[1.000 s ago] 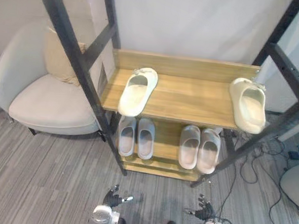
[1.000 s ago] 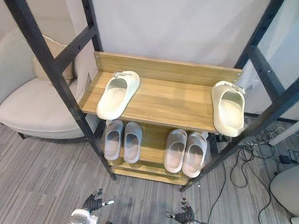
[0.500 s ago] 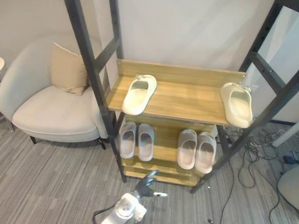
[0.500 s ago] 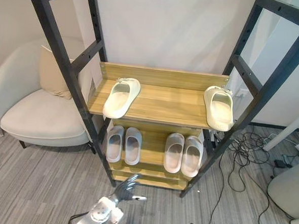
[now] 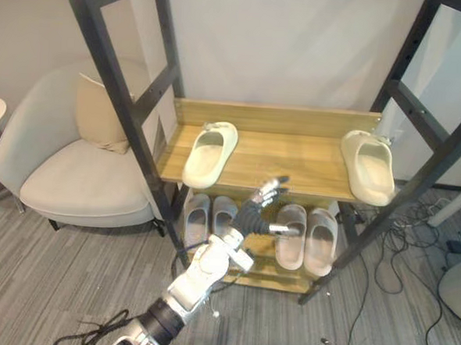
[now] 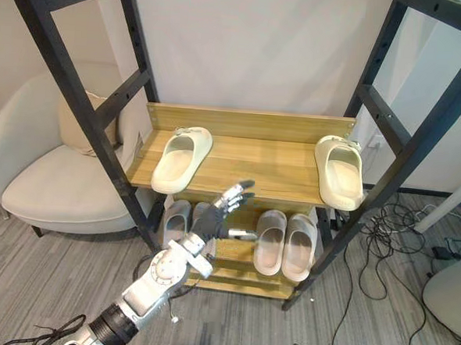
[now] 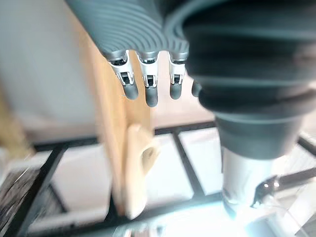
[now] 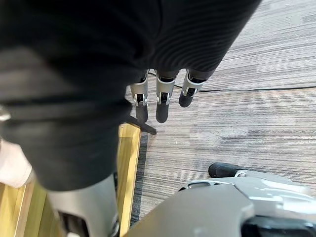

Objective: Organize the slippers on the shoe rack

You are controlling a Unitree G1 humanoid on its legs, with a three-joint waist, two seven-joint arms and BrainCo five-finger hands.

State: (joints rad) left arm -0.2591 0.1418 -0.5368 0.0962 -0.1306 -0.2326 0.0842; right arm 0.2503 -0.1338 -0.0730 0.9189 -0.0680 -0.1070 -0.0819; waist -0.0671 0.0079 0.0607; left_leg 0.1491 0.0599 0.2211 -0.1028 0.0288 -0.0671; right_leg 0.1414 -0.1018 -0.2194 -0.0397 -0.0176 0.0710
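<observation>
White wall (image 5: 285, 43) behind; on the shoe rack (image 5: 294, 157) top shelf, left slipper (image 5: 210, 153) lies near the left edge, right slipper (image 5: 368, 167) at the right edge; left hand (image 5: 261, 204) hovers before the front edge, fingers straight, empty; right hand (image 8: 162, 101), fingers relaxed, above the floor (image 8: 237, 138).

We see a cream armchair (image 5: 81, 183) with a beige cushion (image 5: 99, 116) on grey striped floor (image 5: 59, 279), beside a white wall (image 5: 285, 51).
</observation>
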